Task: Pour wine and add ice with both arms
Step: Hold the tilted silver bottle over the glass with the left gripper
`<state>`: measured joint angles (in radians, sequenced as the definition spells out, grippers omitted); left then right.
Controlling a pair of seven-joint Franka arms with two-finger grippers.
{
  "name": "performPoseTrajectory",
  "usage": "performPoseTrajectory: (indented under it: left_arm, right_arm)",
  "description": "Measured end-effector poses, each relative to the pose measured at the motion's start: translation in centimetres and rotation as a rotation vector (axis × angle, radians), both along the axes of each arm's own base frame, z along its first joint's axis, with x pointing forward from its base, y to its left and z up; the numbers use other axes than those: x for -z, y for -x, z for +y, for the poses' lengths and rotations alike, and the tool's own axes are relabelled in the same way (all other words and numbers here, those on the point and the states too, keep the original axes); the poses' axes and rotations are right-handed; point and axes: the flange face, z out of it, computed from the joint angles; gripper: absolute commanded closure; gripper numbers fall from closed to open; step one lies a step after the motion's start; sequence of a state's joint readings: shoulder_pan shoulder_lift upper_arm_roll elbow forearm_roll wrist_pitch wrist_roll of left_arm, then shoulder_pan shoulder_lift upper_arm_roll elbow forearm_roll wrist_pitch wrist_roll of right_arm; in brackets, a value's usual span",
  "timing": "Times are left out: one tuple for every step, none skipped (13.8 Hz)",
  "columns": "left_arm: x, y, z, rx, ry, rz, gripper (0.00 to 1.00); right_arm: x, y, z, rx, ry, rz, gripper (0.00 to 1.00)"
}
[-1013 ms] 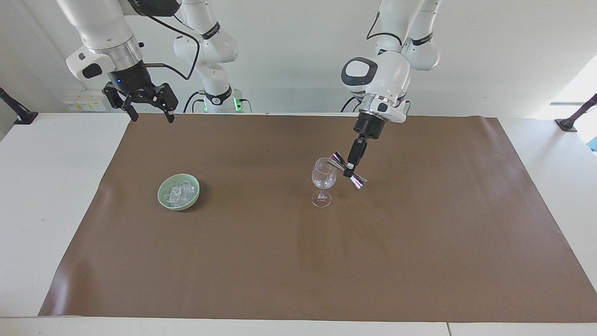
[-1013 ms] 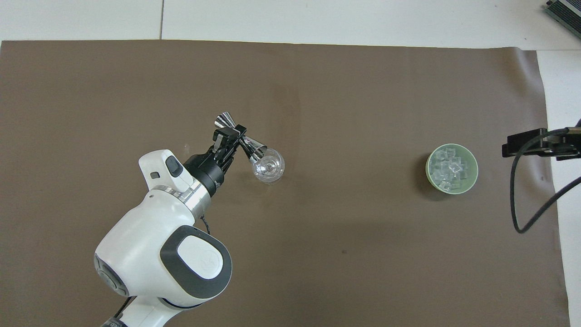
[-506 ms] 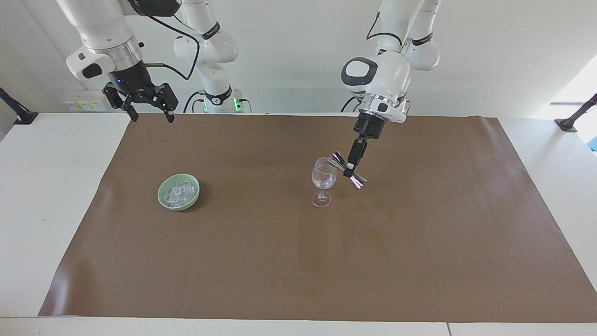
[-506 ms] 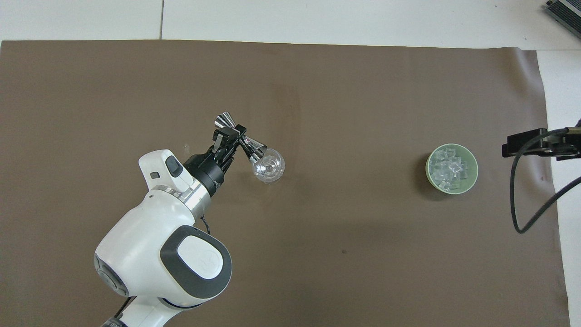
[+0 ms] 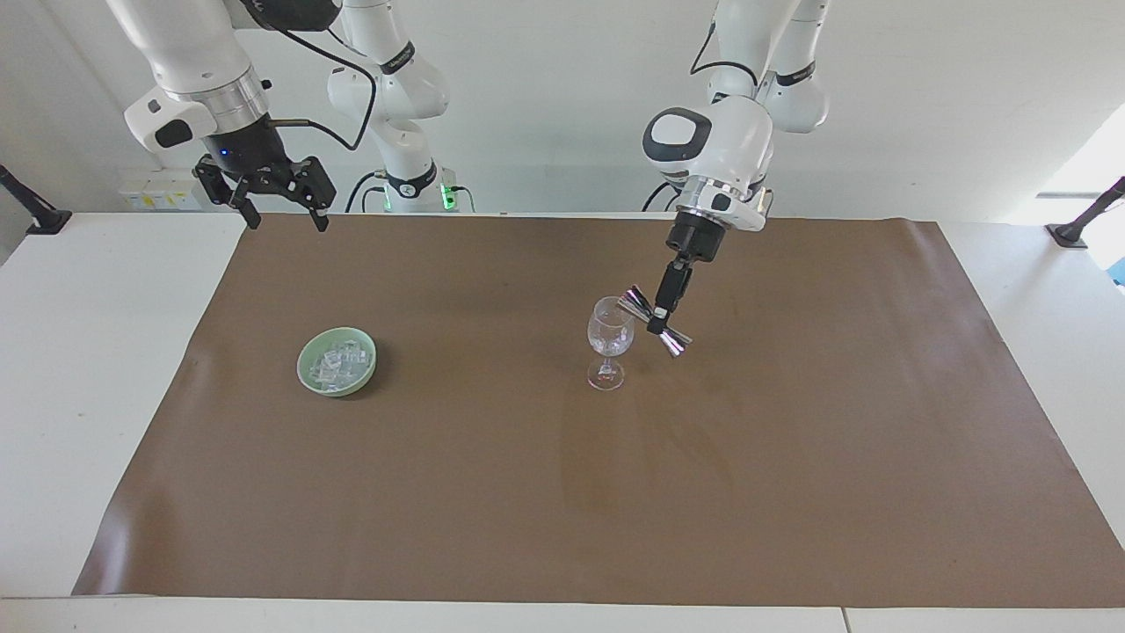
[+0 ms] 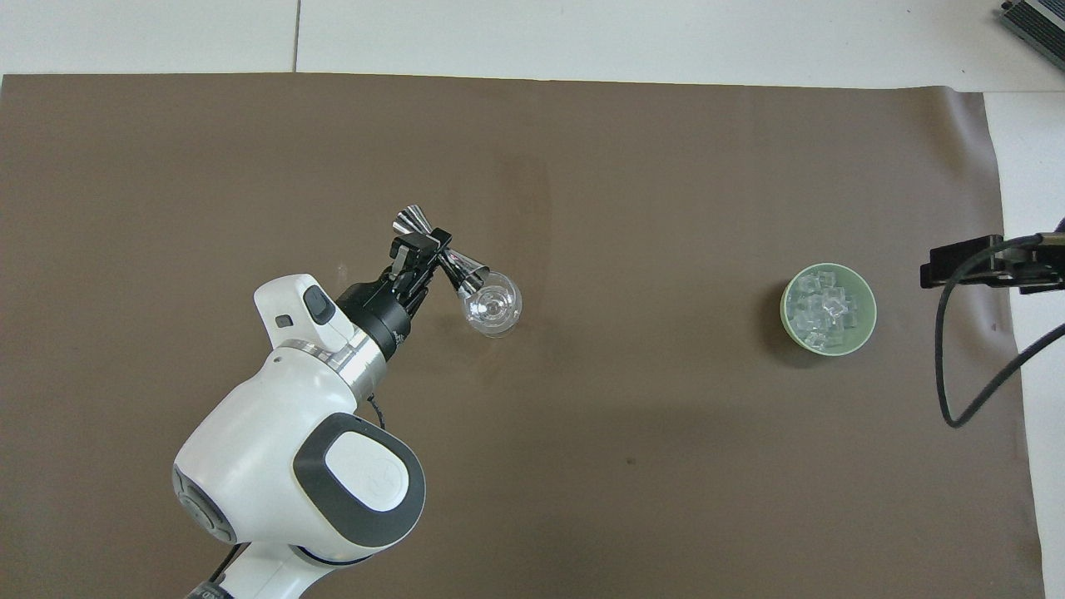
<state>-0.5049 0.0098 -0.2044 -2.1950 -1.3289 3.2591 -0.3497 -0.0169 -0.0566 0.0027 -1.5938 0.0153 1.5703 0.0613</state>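
A clear stemmed wine glass point(image 5: 610, 338) point(image 6: 495, 306) stands upright near the middle of the brown mat. My left gripper point(image 5: 657, 323) point(image 6: 424, 247) is shut on the waist of a silver double-cone jigger point(image 5: 635, 304) point(image 6: 466, 274). The jigger is tilted, with one cone's mouth at the glass's rim. I cannot make out any wine in the jigger or the glass. The ice point(image 5: 338, 362) point(image 6: 824, 309) lies heaped in a pale green bowl point(image 5: 303, 362) point(image 6: 870, 308) toward the right arm's end. My right gripper point(image 5: 288, 221) point(image 6: 973, 262) hangs open and empty, high over the mat's right-hand edge.
The brown mat point(image 5: 562, 492) covers most of the white table point(image 5: 88, 352). A black cable point(image 6: 948, 366) hangs from the right arm beside the bowl. Black clamps point(image 5: 26, 211) sit at both table ends.
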Motion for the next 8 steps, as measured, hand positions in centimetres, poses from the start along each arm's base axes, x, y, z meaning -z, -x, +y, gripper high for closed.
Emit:
performPoseTrajectory:
  left_arm:
    - [0.0, 0.0, 0.0, 0.0, 0.0, 0.0, 1.0]
    - [0.0, 0.0, 0.0, 0.0, 0.0, 0.0, 1.0]
    - [0.0, 0.0, 0.0, 0.0, 0.0, 0.0, 1.0]
    - [0.0, 0.0, 0.0, 0.0, 0.0, 0.0, 1.0]
    - [0.0, 0.0, 0.0, 0.0, 0.0, 0.0, 1.0]
    - [0.0, 0.0, 0.0, 0.0, 0.0, 0.0, 1.0]
    - [0.01, -0.01, -0.01, 0.001, 0.001, 0.001, 1.0]
    - [0.04, -0.02, -0.05, 0.005, 0.003, 0.004, 1.0]
  right_arm:
    - [0.0, 0.0, 0.0, 0.0, 0.0, 0.0, 0.0]
    - [0.0, 0.0, 0.0, 0.0, 0.0, 0.0, 0.0]
    - [0.0, 0.0, 0.0, 0.0, 0.0, 0.0, 0.0]
    - [0.0, 0.0, 0.0, 0.0, 0.0, 0.0, 0.0]
    - [0.0, 0.0, 0.0, 0.0, 0.0, 0.0, 0.0]
    - [0.0, 0.0, 0.0, 0.0, 0.0, 0.0, 0.0]
    - [0.0, 0.0, 0.0, 0.0, 0.0, 0.0, 0.0]
    - [0.0, 0.0, 0.0, 0.0, 0.0, 0.0, 0.0]
